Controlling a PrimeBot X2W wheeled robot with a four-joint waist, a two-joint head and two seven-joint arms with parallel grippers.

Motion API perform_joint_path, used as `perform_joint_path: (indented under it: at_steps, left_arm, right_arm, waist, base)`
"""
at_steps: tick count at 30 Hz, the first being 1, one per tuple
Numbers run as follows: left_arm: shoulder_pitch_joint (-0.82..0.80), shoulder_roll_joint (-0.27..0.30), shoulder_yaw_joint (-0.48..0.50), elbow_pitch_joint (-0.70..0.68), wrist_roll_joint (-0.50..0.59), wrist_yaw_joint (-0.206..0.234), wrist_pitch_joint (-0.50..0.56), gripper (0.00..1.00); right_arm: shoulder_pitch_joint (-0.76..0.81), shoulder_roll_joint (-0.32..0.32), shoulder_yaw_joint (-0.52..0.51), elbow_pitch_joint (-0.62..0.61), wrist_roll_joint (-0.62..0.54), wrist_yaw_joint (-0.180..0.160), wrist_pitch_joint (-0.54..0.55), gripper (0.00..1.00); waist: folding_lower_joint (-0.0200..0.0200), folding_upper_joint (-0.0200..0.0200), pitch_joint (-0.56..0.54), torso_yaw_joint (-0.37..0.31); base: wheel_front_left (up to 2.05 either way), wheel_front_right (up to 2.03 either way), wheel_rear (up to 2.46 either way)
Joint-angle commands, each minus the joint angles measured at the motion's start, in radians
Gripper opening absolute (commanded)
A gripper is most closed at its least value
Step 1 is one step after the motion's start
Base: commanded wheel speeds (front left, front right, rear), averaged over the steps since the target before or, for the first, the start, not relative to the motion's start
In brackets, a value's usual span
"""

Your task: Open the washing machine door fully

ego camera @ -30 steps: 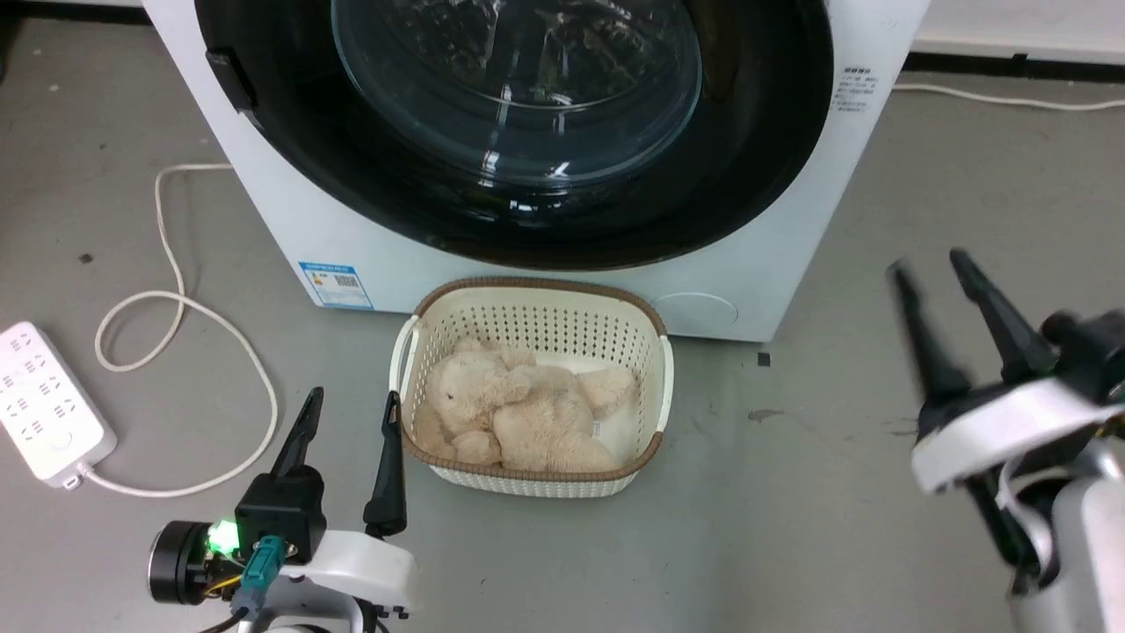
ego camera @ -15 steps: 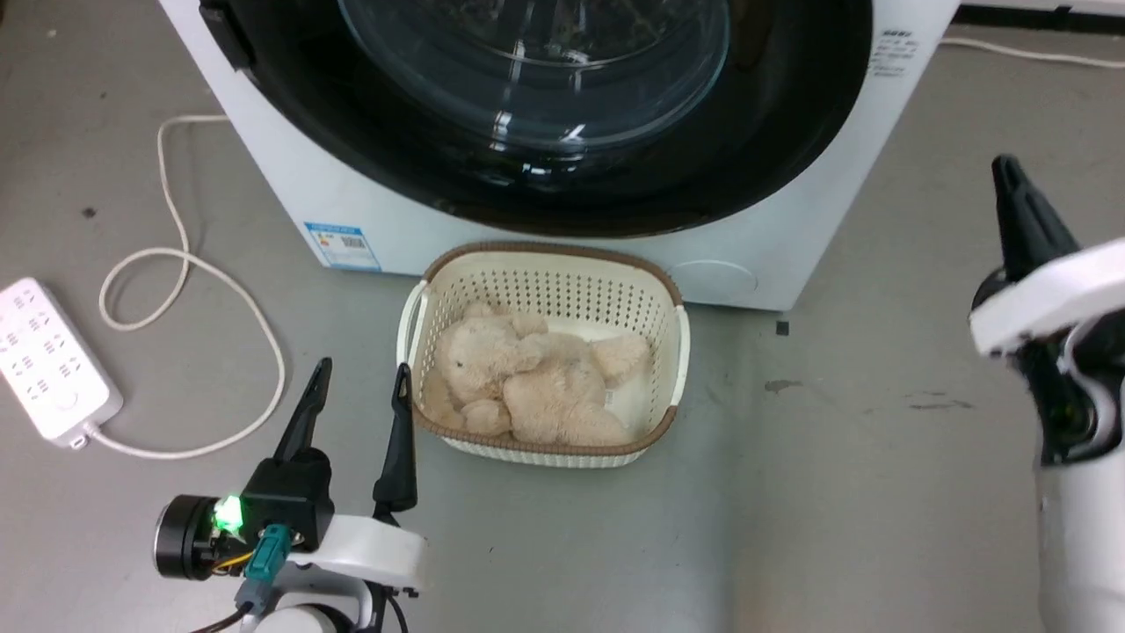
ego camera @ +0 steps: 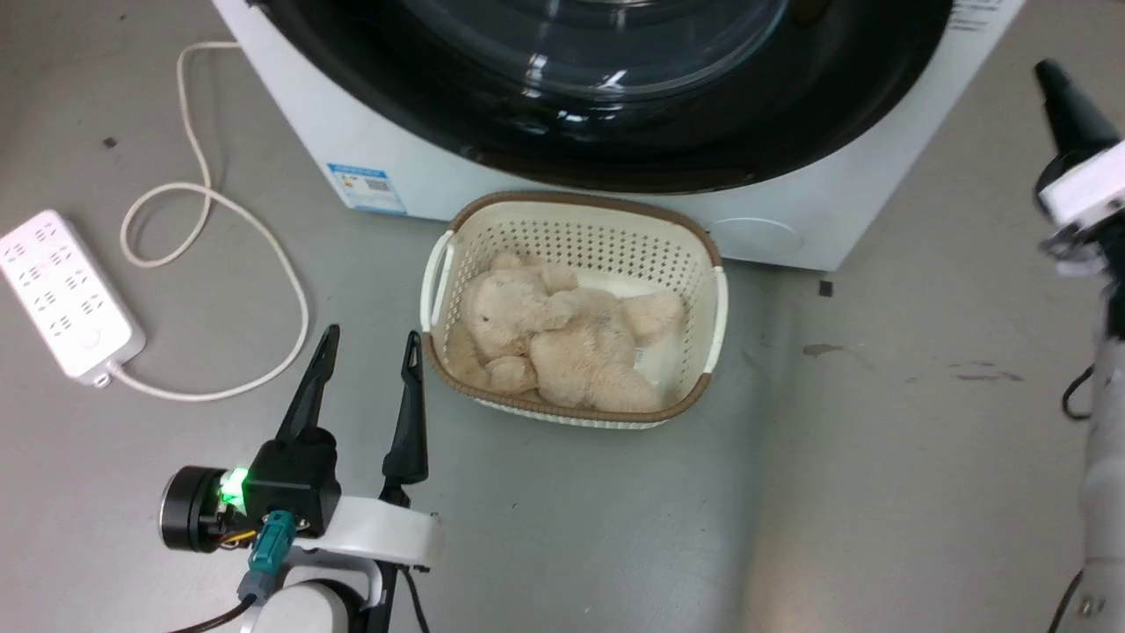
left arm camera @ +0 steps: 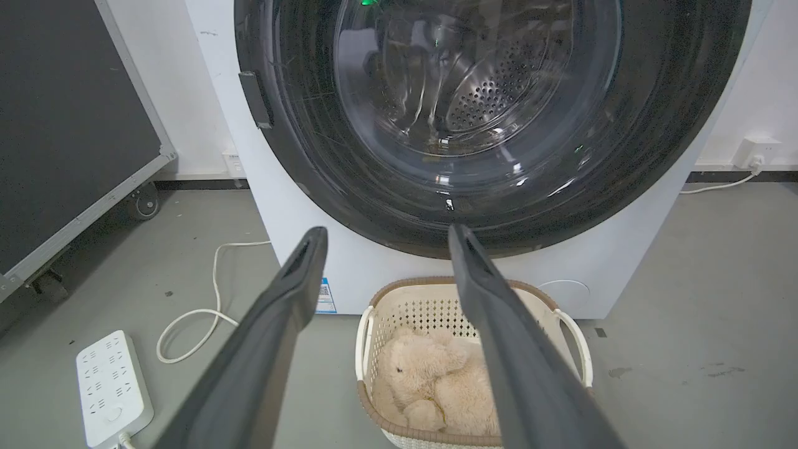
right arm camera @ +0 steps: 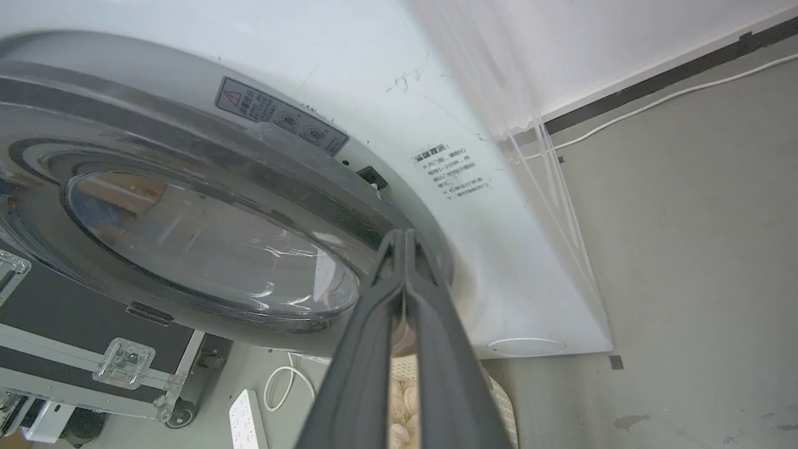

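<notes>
The washing machine [ego camera: 352, 132], white and boxy, is seen standing on the grey floor [ego camera: 879, 440], with the washing machine door [ego camera: 615, 149] standing ajar. The steel drum can be made out through the door's glass in the left wrist view. A cream basket [ego camera: 576, 200] holding a beige plush toy [ego camera: 562, 343] is set on the floor just before the machine's lower front edge, below the door. A blue label [ego camera: 367, 187] is stuck near the machine's lower left corner. A white power strip [ego camera: 66, 294] and its looped cable [ego camera: 264, 255] lie on the floor to the left.

The left gripper [ego camera: 369, 338] is held over the floor beside the basket, its fingers spread apart and holding nothing. The right gripper [right arm camera: 404, 240] is raised by the door's right rim with its fingers pressed together and nothing between them. Whether the rim is touched cannot be told.
</notes>
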Motion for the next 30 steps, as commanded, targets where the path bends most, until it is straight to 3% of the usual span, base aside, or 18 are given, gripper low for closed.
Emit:
perform_joint_path:
  at_steps: [1,17,30]
  left_arm:
    - [-0.020,0.002,-0.007,-0.009,-0.007,0.008,-0.014,1.00]
    - [-0.050,0.001,-0.031,-0.031,-0.010,0.025,-0.047,1.00]
    - [-0.072,0.001,-0.054,-0.047,-0.015,0.037,-0.074,1.00]
  right_arm:
    - [-0.052,-0.013,-0.021,0.030,0.027,0.000,0.023,0.00]
    - [-0.337,-0.045,-0.143,0.279,0.103,-0.001,0.245,0.00]
    - [-0.550,-0.084,-0.239,0.460,0.124,-0.001,0.362,0.00]
  waist:
    - [-0.0001,0.0000,0.011,0.012]
    - [-0.0001,0.0000,0.082,0.052]
    - [-0.0001,0.0000,0.132,0.081]
  base:
    - [0.00,0.00,0.00]
    - [0.00,0.00,0.00]
    - [0.00,0.00,0.00]
